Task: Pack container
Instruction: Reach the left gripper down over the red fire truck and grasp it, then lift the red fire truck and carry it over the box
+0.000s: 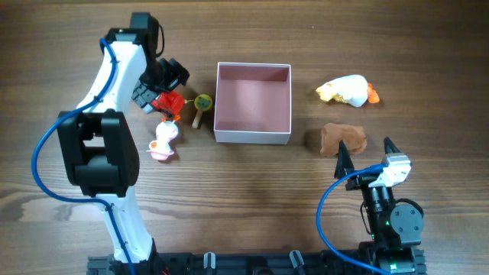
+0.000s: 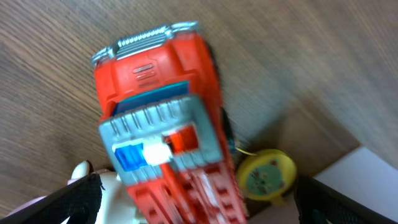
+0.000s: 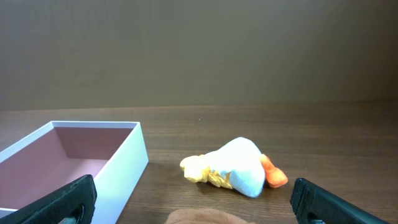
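Note:
The container (image 1: 253, 136) is a square white box with a pink inside, empty, at the table's middle. My left gripper (image 1: 163, 90) is open just left of it, its fingers straddling a red toy fire truck (image 1: 168, 102) without closing on it. In the left wrist view the truck (image 2: 168, 118) fills the space between the fingers (image 2: 196, 211). My right gripper (image 1: 365, 154) is open and empty, just in front of a brown plush (image 1: 343, 139). In the right wrist view the container's white wall (image 3: 127, 171) is at left, between the open fingers (image 3: 196, 208).
A yellow round toy (image 1: 202, 102) lies between the truck and the container. A white and pink duck toy (image 1: 163, 141) lies in front of the truck. A white and yellow plush with an orange tip (image 1: 348, 90) lies to the right of the container.

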Action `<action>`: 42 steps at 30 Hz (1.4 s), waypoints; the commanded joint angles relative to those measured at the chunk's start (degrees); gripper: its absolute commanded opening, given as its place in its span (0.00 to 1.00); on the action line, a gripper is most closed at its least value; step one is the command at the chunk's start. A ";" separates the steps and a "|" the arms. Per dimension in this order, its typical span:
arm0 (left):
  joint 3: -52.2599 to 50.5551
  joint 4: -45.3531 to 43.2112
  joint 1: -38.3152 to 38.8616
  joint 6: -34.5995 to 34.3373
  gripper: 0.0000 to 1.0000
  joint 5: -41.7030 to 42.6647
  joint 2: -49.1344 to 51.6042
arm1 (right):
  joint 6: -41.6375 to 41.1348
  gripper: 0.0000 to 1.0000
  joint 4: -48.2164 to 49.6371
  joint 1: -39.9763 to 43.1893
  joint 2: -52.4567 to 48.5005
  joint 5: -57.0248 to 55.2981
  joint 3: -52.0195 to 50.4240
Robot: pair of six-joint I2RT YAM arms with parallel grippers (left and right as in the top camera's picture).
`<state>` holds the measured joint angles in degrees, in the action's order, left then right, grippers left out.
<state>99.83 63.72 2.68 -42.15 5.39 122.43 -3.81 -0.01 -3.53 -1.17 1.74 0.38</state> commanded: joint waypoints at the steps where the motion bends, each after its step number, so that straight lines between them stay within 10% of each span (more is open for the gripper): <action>1: -3.91 -2.29 0.04 -3.58 1.00 -1.42 0.72 | -0.83 1.00 0.17 0.24 0.37 0.94 -0.09; 12: -4.22 -3.04 0.00 -3.48 0.58 -1.44 0.70 | -0.81 1.00 0.17 0.24 0.37 0.94 -0.09; 21: -4.28 -2.12 0.07 -3.30 0.75 -5.92 0.70 | -0.83 1.00 0.17 0.24 0.37 0.94 -0.09; 26: -4.28 -1.99 0.07 -3.30 0.37 -5.88 0.70 | -0.83 1.00 0.17 0.24 0.37 0.94 -0.09; 38: -0.50 -1.14 0.07 1.73 0.43 -7.50 -3.21 | -0.83 1.00 0.17 0.24 0.37 0.94 -0.09; 42: 0.17 -1.14 0.07 7.65 0.26 -8.07 -8.55 | -0.83 0.99 0.17 0.24 0.37 0.94 -0.09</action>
<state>97.49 62.74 2.70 -40.95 -1.02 121.32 -3.81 -0.01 -3.53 -1.17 1.74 0.38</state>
